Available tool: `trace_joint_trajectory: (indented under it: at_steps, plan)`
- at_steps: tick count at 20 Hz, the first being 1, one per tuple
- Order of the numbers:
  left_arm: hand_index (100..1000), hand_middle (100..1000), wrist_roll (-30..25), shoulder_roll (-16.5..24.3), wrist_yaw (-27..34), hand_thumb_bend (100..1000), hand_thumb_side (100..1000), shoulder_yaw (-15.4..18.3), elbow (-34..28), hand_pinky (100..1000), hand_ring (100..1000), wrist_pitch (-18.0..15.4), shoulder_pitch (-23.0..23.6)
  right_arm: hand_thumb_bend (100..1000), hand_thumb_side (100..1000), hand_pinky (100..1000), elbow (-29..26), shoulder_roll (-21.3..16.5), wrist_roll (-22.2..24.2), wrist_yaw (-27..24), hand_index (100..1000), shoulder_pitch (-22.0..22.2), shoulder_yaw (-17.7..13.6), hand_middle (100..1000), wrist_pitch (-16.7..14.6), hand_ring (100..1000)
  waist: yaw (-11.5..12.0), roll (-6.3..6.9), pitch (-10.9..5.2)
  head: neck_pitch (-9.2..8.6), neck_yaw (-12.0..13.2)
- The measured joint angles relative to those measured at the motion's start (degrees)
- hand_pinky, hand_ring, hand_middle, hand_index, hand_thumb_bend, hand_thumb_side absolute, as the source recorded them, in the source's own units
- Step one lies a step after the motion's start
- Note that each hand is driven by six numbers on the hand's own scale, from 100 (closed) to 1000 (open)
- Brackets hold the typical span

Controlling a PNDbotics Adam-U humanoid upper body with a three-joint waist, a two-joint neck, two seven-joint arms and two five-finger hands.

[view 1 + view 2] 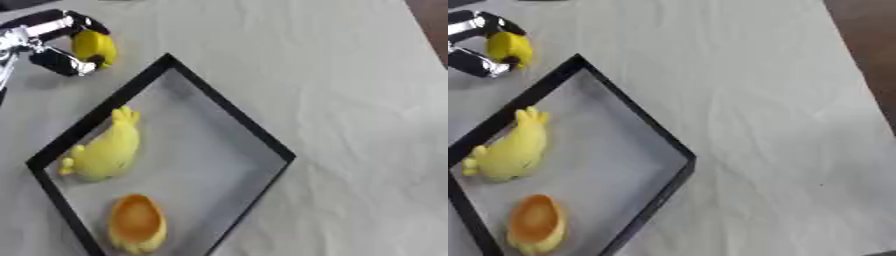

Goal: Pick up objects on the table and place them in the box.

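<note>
Beside unmarked box (229, 111), left hand (54, 45) around yellow object (94, 47)

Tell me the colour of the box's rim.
Black: the box has a thin black rim around a grey floor, clearest in the left eye view.

- We see the left hand (52, 42) cut off by the left edge; its fingers hide part of a yellow thing (94, 46).
- The box (229, 114) runs off the bottom edge.
- The orange toy (137, 224) looks blurry.
</note>
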Motion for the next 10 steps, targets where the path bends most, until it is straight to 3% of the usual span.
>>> trace_joint_trajectory:
  at_steps: [6, 10]
  plan:
    - [807, 633, 0.9, 0.5, 1.8, 162, 100, -1.1, -3.7, 685, 578, -0.3, 0.3, 100, 632, 957, 0.0, 0.0, 0.0, 0.1, 777, 1.2, 0.0, 656, 0.3, 1000, 0.9, 0.00, -0.06, 0.77, -0.3]
    - [789, 576, 1.2, 1.7, 2.7, 232, 100, -2.5, -7.9, 671, 542, -0.3, 0.2, 100, 622, 957, 0.0, 0.0, 0.0, 0.1, 778, 1.8, 0.0, 657, 0.3, 1000, 1.6, 0.00, -0.11, 1.04, -0.6]
